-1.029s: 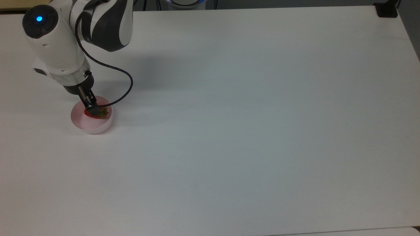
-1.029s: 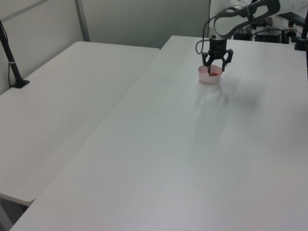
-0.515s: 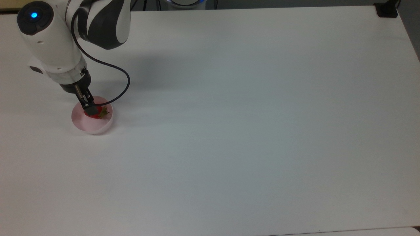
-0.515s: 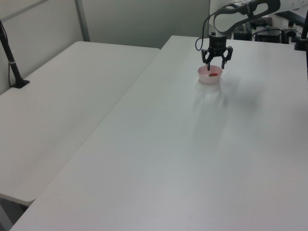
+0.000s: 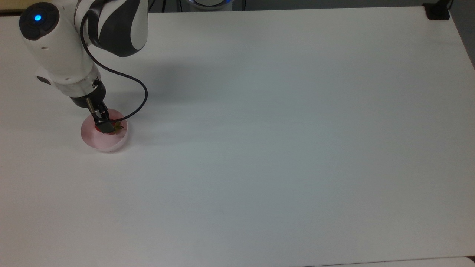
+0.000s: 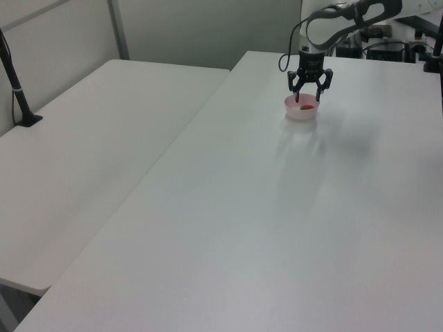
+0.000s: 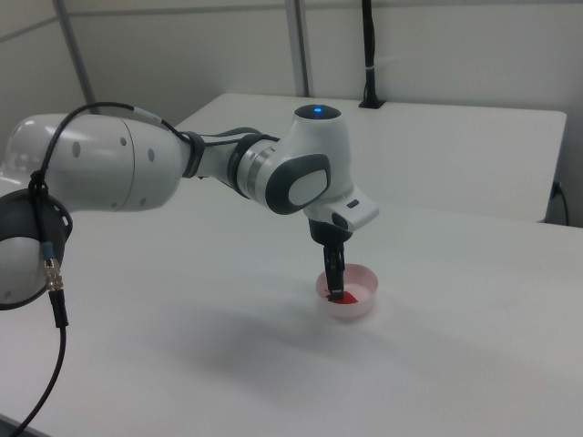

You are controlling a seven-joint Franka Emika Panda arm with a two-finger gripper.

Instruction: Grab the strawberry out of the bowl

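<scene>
Strawberry (image 5: 99, 128) lies in bowl (image 5: 111, 142), between spread fingers of open claw (image 6: 309, 104).

No writing anywhere to read out here: no labels, brand marks, numbers or signs legible on the arm, the bowl or the table from any of the three views.

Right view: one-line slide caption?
Franka arm reaches down, gripper inside the pale pink bowl over the red strawberry, on a white table.
</scene>
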